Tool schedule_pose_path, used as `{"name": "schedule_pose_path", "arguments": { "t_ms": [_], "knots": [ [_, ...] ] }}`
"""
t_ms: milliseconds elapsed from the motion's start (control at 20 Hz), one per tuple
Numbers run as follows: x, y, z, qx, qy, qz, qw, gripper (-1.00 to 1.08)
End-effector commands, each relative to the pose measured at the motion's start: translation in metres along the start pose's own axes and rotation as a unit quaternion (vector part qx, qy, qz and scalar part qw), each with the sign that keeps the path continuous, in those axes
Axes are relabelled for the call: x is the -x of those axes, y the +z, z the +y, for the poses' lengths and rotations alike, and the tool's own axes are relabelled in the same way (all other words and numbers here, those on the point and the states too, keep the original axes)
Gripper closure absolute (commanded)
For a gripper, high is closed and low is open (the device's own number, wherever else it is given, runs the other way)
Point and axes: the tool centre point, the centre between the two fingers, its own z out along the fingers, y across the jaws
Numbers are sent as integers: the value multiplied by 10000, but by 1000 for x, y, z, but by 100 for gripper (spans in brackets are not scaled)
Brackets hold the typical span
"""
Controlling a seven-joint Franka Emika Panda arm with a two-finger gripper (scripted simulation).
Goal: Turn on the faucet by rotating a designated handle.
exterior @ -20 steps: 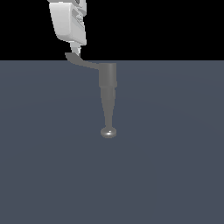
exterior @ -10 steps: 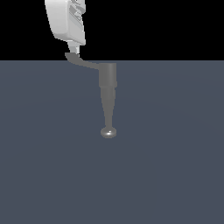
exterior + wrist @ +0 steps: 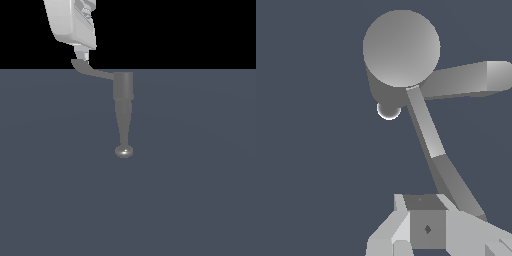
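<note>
Near the middle of the exterior view, the faucet (image 3: 123,107) is standing on the flat dark grey surface (image 3: 200,190), its short cylinder tapering down a narrow stem to a shiny rounded knob. Its handle (image 3: 89,70) is sticking out sideways toward the exterior view's left, thin and curved, with an upturned flared tip. No containers are showing anywhere. The white gripper (image 3: 81,56) is hanging tilted above that tip, one finger reaching down to the handle's flared end and seeming to touch it. From the wrist view, the handle (image 3: 431,145) is running from the cylinder's round top back toward the gripper (image 3: 428,227). Whether the jaws are parted or closed cannot be told.
</note>
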Motion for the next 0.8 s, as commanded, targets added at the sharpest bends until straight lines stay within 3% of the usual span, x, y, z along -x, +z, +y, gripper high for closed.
{"name": "schedule_pose_path", "arguments": {
  "t_ms": [0, 350, 450, 750],
  "knots": [
    [1, 2, 11, 39, -12, 8, 10000, 108],
    [0, 2, 34, 39, -12, 8, 10000, 108],
    [-1, -1, 28, -8, 4, -1, 10000, 108],
    [-17, -1, 45, 2, 0, 0, 10000, 108]
  ]
}}
